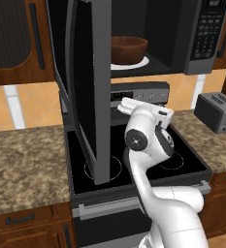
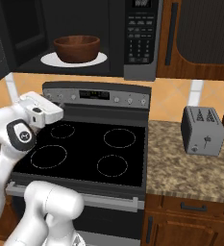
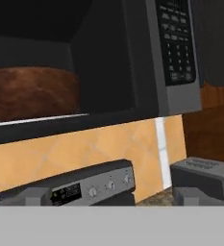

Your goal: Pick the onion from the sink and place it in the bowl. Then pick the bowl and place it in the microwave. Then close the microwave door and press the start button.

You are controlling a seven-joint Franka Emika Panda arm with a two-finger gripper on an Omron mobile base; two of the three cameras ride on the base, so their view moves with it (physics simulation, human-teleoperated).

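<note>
The gripper (image 3: 111,196) stood with its two dark fingertips (image 3: 36,196) spread wide and nothing between them, pointed up past the range's control panel (image 3: 87,191) toward the open microwave (image 3: 147,57). In the base views the hand sat low over the stovetop (image 2: 84,149), well clear of the cavity.

The bowl (image 2: 77,48) rested on the white turntable plate (image 2: 48,60) inside the microwave, so the part left to handle was the microwave door (image 1: 88,92), which hung wide open, swung out to the left and seen nearly edge-on. It looked like a stiff, fairly heavy hinged panel (smooth dark glass in a grey frame, likely slippery to pinch), so my guess was that a flat push on the outer face near the free edge, far from the hinge, would serve better than any grasp. The keypad (image 2: 141,31) on the right would want only a light, well-aimed press.

Whether the onion lay in the bowl could not be told: every view looked at the bowl's side and its inside was hidden. In the hand view the bowl was cut off at the left. The keypad's buttons were too small to make out which was start, and the toaster (image 2: 203,129) stood well apart on the counter (image 2: 180,173).
</note>
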